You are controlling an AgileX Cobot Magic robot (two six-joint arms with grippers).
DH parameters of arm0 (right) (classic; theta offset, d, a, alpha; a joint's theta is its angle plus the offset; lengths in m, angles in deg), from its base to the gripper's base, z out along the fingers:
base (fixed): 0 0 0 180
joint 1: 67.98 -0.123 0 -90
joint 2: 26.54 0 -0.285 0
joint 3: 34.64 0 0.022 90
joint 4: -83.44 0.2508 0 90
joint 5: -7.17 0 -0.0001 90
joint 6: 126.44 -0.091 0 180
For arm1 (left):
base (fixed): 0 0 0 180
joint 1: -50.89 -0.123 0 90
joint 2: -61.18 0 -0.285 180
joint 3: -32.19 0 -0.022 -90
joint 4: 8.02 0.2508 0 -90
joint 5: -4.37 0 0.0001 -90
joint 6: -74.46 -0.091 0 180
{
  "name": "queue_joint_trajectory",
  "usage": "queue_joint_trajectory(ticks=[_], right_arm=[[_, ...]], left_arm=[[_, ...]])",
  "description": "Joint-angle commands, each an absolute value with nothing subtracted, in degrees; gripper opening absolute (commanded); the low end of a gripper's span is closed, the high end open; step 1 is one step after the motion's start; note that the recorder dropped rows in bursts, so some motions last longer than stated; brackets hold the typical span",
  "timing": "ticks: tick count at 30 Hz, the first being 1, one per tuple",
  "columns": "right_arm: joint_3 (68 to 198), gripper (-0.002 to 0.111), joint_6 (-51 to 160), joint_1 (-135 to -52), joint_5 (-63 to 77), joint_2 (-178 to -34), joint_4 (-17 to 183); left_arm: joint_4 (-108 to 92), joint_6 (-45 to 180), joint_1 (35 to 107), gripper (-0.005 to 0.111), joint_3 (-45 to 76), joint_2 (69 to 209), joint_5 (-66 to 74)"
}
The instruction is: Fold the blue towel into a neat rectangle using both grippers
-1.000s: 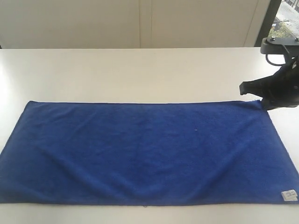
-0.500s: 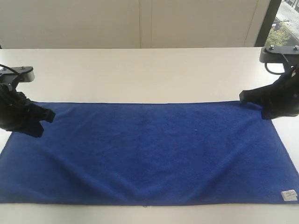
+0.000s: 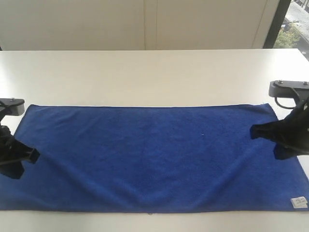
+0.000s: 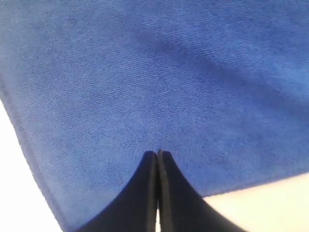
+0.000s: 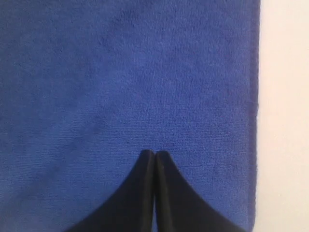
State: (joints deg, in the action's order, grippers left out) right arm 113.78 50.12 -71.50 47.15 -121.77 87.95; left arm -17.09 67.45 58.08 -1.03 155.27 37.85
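The blue towel (image 3: 149, 154) lies spread flat and long across the white table, with its small white label (image 3: 299, 202) at the near right corner. My left gripper (image 3: 33, 155) hangs over the towel's left end, shut, with nothing between its fingers. Over the right end hangs my right gripper (image 3: 254, 131), also shut and empty. In the left wrist view the closed left gripper (image 4: 159, 153) points at the towel (image 4: 159, 77) near an edge. The right wrist view shows the closed right gripper (image 5: 155, 153) above the towel (image 5: 130, 72), whose edge runs close by.
The white table (image 3: 145, 72) extends bare behind the towel to a pale wall. A narrow strip of table shows in front of the towel. A dark window frame (image 3: 275, 24) stands at the far right.
Both grippers have moved toward the near side along the towel's ends. The left one came into view a moment ago at the far left corner. The towel has not shifted.
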Motion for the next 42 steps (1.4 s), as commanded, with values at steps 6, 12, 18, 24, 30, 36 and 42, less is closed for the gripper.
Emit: queue_joint_trajectory(ticks=[6,12,18,24,30,36,42], right_arm=[[105.2,0.000,45.1,-71.6,36.3,-123.1,85.6],[104.0,0.000,39.3,-71.6,35.5,-127.8,81.2],[104.0,0.000,31.7,-71.6,40.6,-128.4,72.5],[104.0,0.000,30.6,-71.6,40.8,-128.4,71.8],[104.0,0.000,30.6,-71.6,40.0,-128.4,71.8],[104.1,0.000,30.6,-71.6,35.8,-128.2,73.4],[104.1,0.000,30.6,-71.6,33.9,-127.0,73.5]], left_arm=[[-8.0,80.8,58.2,0.000,-8.9,157.1,30.9],[-6.4,81.1,58.2,0.000,-10.6,158.7,33.6],[-6.2,81.4,58.2,0.000,-10.6,160.4,36.2],[-5.8,81.2,58.2,0.000,-10.6,160.4,37.8],[-5.8,81.0,58.2,0.000,-9.4,160.4,41.0],[-5.8,80.5,58.2,0.000,-7.0,160.4,41.5],[-6.2,80.5,58.2,0.000,-6.6,160.4,40.1]])
